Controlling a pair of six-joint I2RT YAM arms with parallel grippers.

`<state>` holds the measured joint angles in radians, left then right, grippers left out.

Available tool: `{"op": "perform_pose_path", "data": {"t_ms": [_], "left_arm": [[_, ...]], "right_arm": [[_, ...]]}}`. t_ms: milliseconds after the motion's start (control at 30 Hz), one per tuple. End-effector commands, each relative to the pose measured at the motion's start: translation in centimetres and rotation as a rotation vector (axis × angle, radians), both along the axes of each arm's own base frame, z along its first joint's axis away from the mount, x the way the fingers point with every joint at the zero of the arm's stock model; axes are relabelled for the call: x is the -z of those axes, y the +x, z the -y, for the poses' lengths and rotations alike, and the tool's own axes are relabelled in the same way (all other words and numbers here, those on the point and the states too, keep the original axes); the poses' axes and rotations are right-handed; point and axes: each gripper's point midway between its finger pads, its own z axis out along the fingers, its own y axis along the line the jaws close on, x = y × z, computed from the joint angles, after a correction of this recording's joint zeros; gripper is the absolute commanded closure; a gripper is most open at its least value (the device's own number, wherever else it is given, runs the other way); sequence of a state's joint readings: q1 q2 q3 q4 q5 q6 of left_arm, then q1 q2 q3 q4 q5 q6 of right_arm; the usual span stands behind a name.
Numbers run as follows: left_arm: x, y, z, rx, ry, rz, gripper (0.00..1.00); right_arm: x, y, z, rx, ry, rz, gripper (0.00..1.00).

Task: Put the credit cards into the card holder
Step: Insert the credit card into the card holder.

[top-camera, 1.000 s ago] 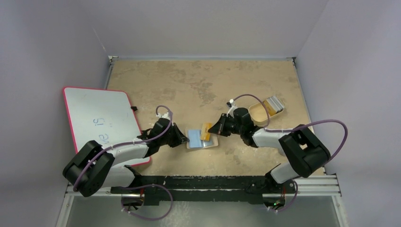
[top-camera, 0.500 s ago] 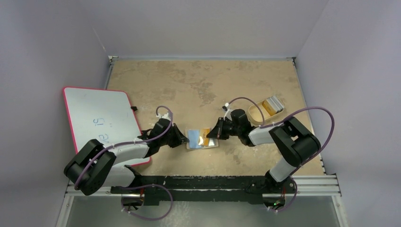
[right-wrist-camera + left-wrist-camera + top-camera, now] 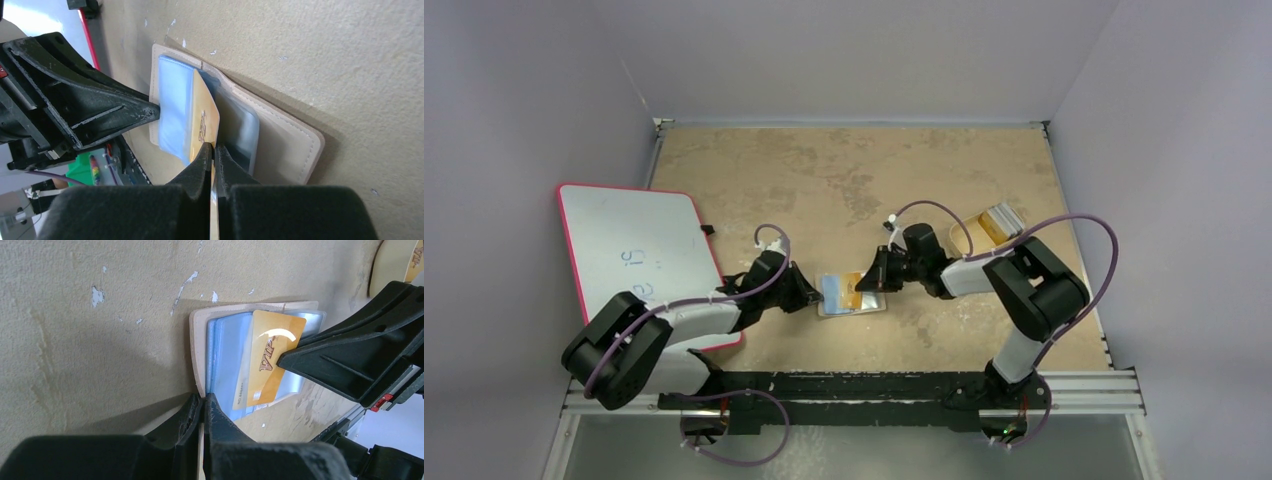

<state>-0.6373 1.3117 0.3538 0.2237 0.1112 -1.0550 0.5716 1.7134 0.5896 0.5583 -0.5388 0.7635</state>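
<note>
The tan card holder (image 3: 854, 309) lies open on the table between both arms, its light-blue lining (image 3: 225, 357) facing up. My left gripper (image 3: 204, 401) is shut on the holder's near tan edge (image 3: 198, 345). A gold credit card (image 3: 274, 357) stands partly inside a blue slot, and my right gripper (image 3: 214, 148) is shut on its outer end. From the right wrist, the card (image 3: 206, 117) sits between the blue lining (image 3: 175, 105) and the tan flap (image 3: 287, 145). More credit cards (image 3: 1002, 218) lie at the back right.
A shallow tan tray (image 3: 392, 260) behind the right arm holds the spare cards. A white board with a pink rim (image 3: 634, 250) lies at the left, under the left arm. Grey walls close in the table on three sides.
My right gripper has moved left toward the holder, carrying the gold card deeper over the blue lining. The left gripper has stayed put on the holder's edge.
</note>
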Motion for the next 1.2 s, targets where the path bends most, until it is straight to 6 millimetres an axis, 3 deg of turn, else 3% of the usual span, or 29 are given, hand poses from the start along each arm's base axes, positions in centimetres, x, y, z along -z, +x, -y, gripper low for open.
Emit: {"op": "perform_pose_path", "data": {"t_ms": [0, 533, 733, 900, 1167], "left_arm": [[-1.5, 1.4, 1.1, 0.021, -0.019, 0.062, 1.00], [-1.7, 2.3, 0.2, 0.013, 0.052, 0.113, 1.00], [-2.7, 2.4, 0.6, 0.017, 0.011, 0.146, 1.00], [-3.1, 2.3, 0.7, 0.024, 0.001, 0.155, 1.00], [-2.8, 2.1, 1.1, 0.021, -0.034, 0.148, 1.00]], "right_arm": [[1.3, -0.6, 0.0, -0.038, -0.064, -0.014, 1.00], [2.6, -2.2, 1.8, -0.092, -0.231, -0.124, 1.00], [2.1, -1.0, 2.3, -0.068, -0.292, -0.109, 1.00], [3.2, 0.2, 2.6, -0.065, -0.359, -0.088, 1.00], [2.4, 0.6, 0.9, -0.044, -0.269, -0.097, 1.00]]}}
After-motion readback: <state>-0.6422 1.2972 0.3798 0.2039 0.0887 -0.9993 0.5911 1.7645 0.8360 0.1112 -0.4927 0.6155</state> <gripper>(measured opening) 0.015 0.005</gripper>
